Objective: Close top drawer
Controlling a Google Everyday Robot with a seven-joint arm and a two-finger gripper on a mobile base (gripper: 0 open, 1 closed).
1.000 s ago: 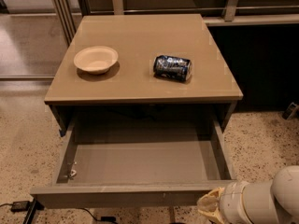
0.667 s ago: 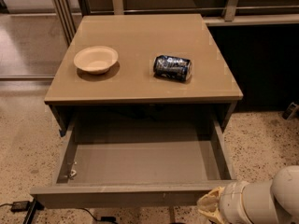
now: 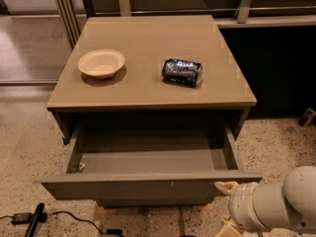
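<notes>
The bench top (image 3: 148, 90) looks smooth and a little shiny, like tan coated wood. The top drawer (image 3: 148, 187) is dull grey-brown, with a small pale scratch on its front. The bowl (image 3: 101, 63) near the left edge looks matt and cream. The can (image 3: 182, 72) looks like shiny metal. The gripper (image 3: 228, 206), by the front right corner, looks like smooth pale plastic. The floor (image 3: 29, 147) is speckled stone.
</notes>
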